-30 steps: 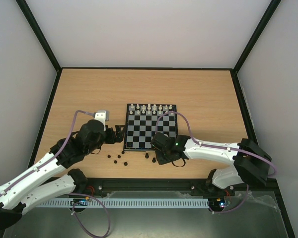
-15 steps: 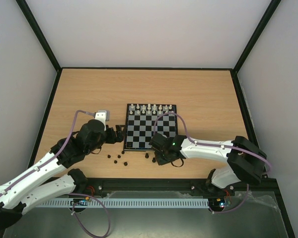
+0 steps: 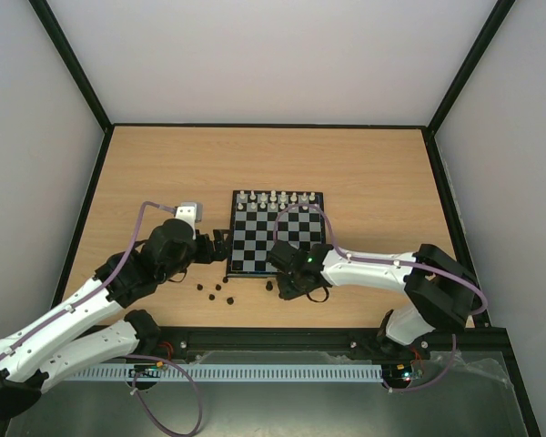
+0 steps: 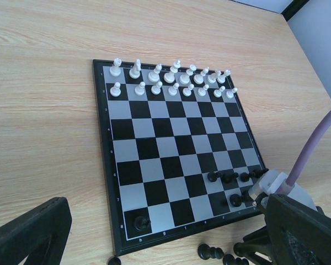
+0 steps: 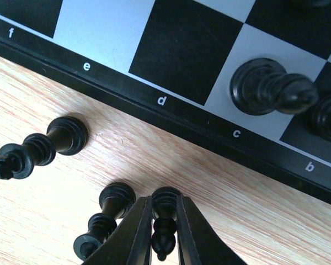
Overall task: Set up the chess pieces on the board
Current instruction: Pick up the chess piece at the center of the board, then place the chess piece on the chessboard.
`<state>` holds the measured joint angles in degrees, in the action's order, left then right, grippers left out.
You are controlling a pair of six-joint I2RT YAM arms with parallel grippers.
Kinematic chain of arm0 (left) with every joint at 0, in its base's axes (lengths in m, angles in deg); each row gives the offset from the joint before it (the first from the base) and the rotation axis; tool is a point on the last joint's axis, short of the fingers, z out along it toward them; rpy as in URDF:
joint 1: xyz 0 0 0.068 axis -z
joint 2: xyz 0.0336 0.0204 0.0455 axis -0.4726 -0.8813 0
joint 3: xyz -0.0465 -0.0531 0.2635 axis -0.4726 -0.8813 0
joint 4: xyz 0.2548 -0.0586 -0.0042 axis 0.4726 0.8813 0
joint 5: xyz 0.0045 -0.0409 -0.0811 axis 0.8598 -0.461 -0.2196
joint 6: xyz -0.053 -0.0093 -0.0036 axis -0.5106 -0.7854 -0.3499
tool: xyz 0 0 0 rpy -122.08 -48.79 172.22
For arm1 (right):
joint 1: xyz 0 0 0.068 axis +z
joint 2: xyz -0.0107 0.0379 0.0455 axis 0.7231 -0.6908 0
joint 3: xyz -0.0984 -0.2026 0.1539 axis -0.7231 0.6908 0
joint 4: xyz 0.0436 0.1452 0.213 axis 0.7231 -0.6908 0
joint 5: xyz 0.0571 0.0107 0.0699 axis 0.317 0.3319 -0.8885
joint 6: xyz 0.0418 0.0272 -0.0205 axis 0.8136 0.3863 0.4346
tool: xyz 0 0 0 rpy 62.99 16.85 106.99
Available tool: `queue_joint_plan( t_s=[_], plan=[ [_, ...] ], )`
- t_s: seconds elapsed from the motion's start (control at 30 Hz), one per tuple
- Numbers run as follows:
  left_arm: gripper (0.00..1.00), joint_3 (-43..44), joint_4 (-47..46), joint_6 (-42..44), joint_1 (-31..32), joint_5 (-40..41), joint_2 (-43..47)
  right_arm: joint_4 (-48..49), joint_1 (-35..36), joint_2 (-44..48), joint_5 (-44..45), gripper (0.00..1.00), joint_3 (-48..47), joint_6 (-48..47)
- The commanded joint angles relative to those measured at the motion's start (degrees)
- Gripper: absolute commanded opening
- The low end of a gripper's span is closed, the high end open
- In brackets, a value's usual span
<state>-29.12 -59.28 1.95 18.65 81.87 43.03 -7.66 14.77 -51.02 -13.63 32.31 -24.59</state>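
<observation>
The board (image 3: 312, 196) lies mid-table, with white pieces on its far rows. In the right wrist view my right gripper (image 5: 164, 203) is shut on a black chess piece (image 5: 165, 205) lying on the wood just off the board's near border (image 5: 171, 118). Two more black pieces (image 5: 107, 218) (image 5: 41, 148) lie beside it. One black piece (image 5: 267, 88) stands on the c square. My left gripper (image 4: 165, 251) is open and empty at the board's near left corner (image 3: 220, 248). A black piece (image 4: 141, 222) stands on h8 and several (image 4: 229, 178) stand at the near right.
Several loose black pieces (image 3: 215, 291) lie on the wood in front of the board's left corner. The white pieces (image 4: 171, 77) fill the two far rows. The right arm (image 3: 373, 270) lies along the board's near edge. Black frame rails border the table.
My right gripper has slid a little to the left along the board's near edge. The left arm has barely moved.
</observation>
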Motion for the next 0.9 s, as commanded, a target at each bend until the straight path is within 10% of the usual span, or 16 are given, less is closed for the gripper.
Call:
queue_joint_plan(
  t_s=[0.0,0.87],
  plan=[
    [0.99,-0.4,-0.6,0.5,-0.4,-0.2,0.2,-2.9,-0.3,-0.1,0.4,0.13,-1.0,-0.5],
    [0.99,0.0,-0.6,-0.4,-0.4,1.9,2.7,-9.8,-0.3,7.7,3.6,0.07,-8.1,-4.6]
  ],
)
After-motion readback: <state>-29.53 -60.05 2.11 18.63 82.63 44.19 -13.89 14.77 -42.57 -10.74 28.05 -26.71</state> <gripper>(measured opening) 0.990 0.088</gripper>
